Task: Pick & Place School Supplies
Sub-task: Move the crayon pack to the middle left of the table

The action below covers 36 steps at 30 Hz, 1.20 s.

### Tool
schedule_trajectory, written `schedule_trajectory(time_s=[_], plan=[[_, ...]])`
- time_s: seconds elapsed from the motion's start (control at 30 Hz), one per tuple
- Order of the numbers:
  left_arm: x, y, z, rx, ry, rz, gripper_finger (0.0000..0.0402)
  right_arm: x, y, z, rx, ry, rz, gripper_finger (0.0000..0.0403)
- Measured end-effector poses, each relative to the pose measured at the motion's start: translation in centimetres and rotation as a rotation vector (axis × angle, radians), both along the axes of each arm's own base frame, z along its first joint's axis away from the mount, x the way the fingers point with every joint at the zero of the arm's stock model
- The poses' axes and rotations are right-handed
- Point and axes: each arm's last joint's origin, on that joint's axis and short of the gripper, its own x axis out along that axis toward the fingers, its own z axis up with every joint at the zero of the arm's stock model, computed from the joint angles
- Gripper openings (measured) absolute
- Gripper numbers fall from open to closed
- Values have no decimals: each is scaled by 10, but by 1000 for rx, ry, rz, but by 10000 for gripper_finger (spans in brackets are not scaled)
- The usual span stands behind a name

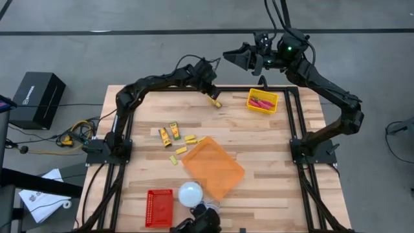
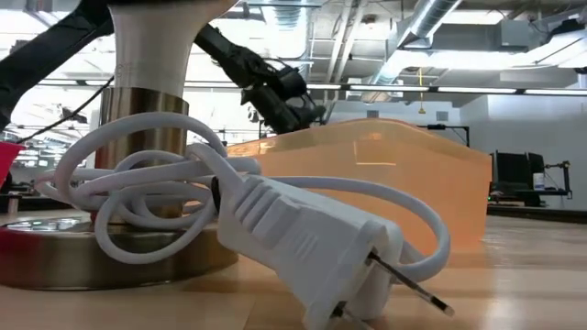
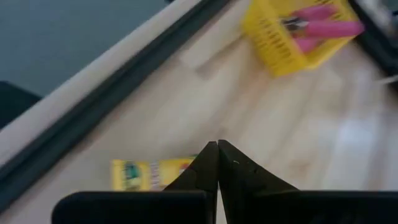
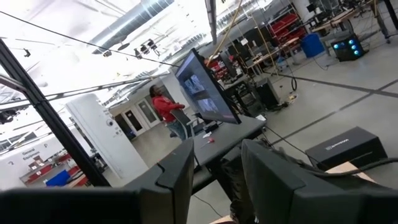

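Observation:
My left gripper (image 1: 213, 94) reaches to the table's far side, fingers shut and slanting down, nothing showing between the tips (image 3: 217, 144). An orange-yellow packet (image 3: 149, 175) lies flat on the table just below them, partly hidden by one finger. Two more packets (image 1: 169, 131) and several tiny yellow blocks (image 1: 182, 149) lie left of centre. Two pink-handled scissors (image 1: 261, 102) lie in the yellow bin (image 1: 273, 107) at the far right. My right gripper (image 4: 214, 168) hangs high beyond the far edge, open with nothing between its fingers. My left gripper stands shut right over the packet's end (image 3: 186, 167), slanting down from the table's left. Its own finger hides that end, so I cannot tell whether it touches the packet. The packet lies flat on the wood.
An orange tray (image 1: 213, 167) lies tilted at the centre near side. A red bin (image 1: 159, 207) and a white dome lamp (image 1: 191, 193) with its coiled cord and plug (image 2: 303, 238) stand at the near edge. Black frame rails (image 1: 292, 123) run along both table sides.

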Motion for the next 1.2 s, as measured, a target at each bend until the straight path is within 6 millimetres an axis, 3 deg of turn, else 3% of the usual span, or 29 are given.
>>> schedule_trajectory(time_s=[0.3, 0.57, 0.7, 1.07, 1.13, 1.2], plan=[[14, 4, -31, -58, -38, 31, 0, 2, 4, 0, 1, 1, 13, 123], [-2, 26, -39, -219, -64, 113, 0, 3, 5, 0, 2, 4, 21, 122], [-7, 28, -45, -265, -33, 124, 0, 3, 5, 0, 1, 0, 18, 122], [-27, -3, -51, -480, 299, 40, 0, 2, 9, 10, 28, -90, 50, 122], [-25, -9, -43, -454, 281, 12, 0, 3, 11, 9, 1, -83, 54, 122], [-17, -17, -18, -374, 191, -33, 0, 5, 13, 5, -27, -50, 53, 122]])
